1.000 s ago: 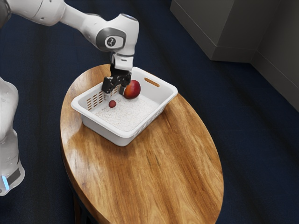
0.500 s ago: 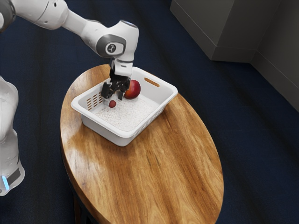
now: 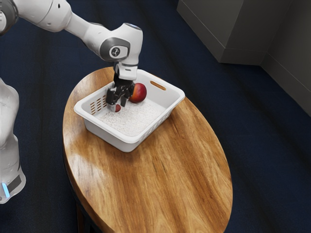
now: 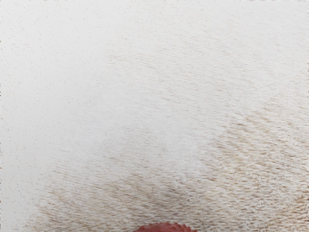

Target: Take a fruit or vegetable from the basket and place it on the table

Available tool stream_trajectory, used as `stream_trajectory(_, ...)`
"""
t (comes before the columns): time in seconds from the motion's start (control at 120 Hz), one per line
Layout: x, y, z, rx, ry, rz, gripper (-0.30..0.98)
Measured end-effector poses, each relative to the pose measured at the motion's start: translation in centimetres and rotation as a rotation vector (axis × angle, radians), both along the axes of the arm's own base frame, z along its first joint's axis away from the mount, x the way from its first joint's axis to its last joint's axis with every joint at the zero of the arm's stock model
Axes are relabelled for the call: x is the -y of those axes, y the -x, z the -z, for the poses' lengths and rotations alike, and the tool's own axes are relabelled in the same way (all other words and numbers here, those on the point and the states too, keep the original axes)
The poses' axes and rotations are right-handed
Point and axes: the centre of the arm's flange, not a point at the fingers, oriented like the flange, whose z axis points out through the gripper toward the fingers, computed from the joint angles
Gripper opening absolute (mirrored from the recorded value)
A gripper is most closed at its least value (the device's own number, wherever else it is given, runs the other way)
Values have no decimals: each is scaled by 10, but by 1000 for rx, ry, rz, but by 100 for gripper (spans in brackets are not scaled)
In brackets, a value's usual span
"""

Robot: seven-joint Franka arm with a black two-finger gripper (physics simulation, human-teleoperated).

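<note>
Dark blue floor (image 3: 262,145), perhaps carpet, grey boxy column (image 3: 257,34), grey wall (image 3: 295,53) beside it

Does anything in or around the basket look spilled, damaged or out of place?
Nothing stands out. The white basket sits upright on the table, with no visible damage or spill. The large red fruit and the small red one lie inside it, the small one by the open jaws.

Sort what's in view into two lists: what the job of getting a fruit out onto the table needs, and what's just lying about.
For the job:
- small red fruit, between the open hand's fingers
- basket
- table

Just lying about:
- big red fruit, apparently not the one being picked
</note>
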Motion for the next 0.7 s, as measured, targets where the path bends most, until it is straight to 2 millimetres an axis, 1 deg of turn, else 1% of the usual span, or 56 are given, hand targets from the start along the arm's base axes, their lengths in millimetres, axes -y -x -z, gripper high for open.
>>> stream_trajectory(0.067,-1,0,0,3,2,-4,41)
stream_trajectory(0.158,-1,0,1,7,7,-9,26)
stream_trajectory(0.208,-2,1,3,5,11,-14,21)
stream_trajectory(0.325,-6,4,6,7,18,-28,19)
stream_trajectory(0.4,-6,3,6,9,19,-29,20)
stream_trajectory(0.483,-4,2,4,16,18,-26,18)
stream_trajectory(0.55,-3,0,-1,27,15,-21,17)
stream_trajectory(0.583,-2,-2,-7,38,12,-18,17)
stream_trajectory(0.7,8,-18,-44,111,-11,11,17)
